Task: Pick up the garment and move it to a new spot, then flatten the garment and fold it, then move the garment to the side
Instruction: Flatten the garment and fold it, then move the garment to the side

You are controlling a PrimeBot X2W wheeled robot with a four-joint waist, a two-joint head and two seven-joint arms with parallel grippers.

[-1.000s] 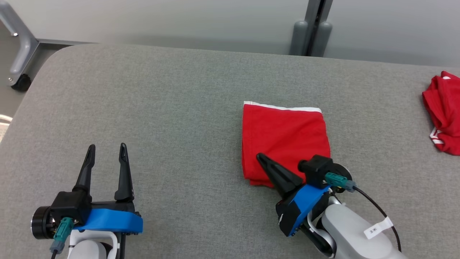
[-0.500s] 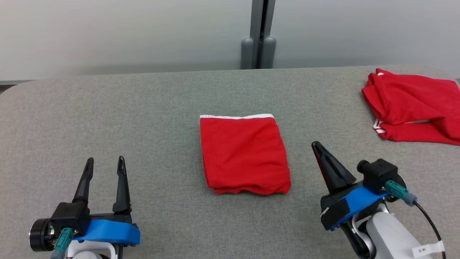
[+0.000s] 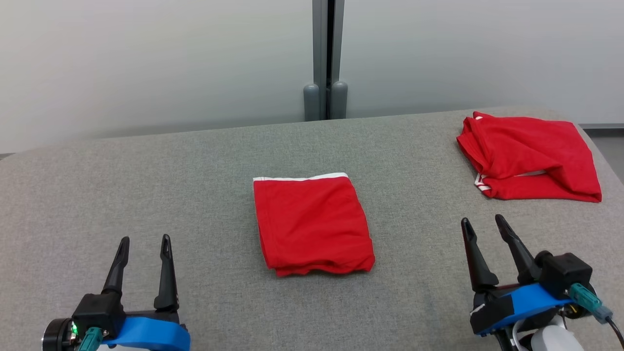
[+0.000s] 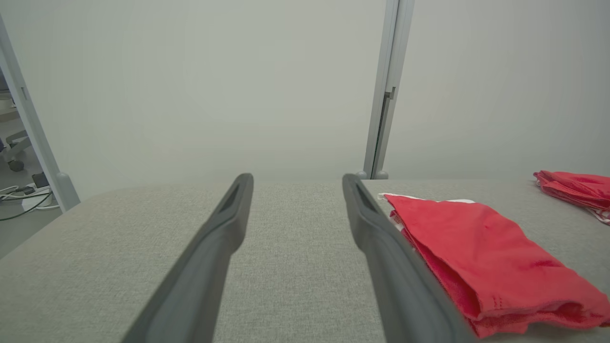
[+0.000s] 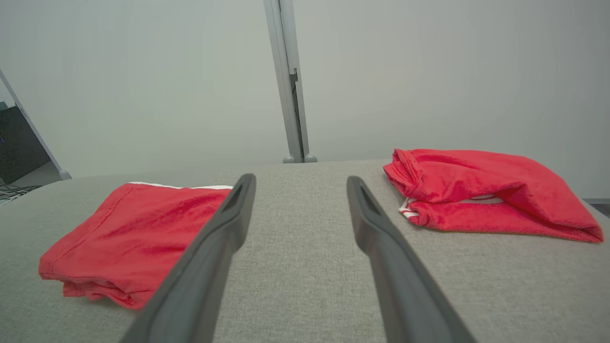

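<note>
Fold looks done: the folded garment (image 3: 312, 224) lies on the table (image 3: 146, 170); left gripper (image 3: 145, 239) and right gripper (image 3: 482, 220) sit near, jaws spread, empty; next likely a reach for the crumpled garment (image 3: 529, 156), far right

The worktop (image 3: 195, 161) is covered in grey woven cloth, matt and slightly coarse. On it, the folded garment (image 3: 312, 224) is a soft red knit with a dull finish and a white cloth band along one edge, and the crumpled red garment (image 3: 531, 156) looks like the same cloth. The left tool (image 3: 145, 238) and right tool (image 3: 482, 219) have smooth, matt dark plastic fingers on blue plastic mounts (image 3: 151, 334), and behind them the pale matt wall panels (image 3: 146, 63) are split by a smooth grey metal post (image 3: 327, 48).
</note>
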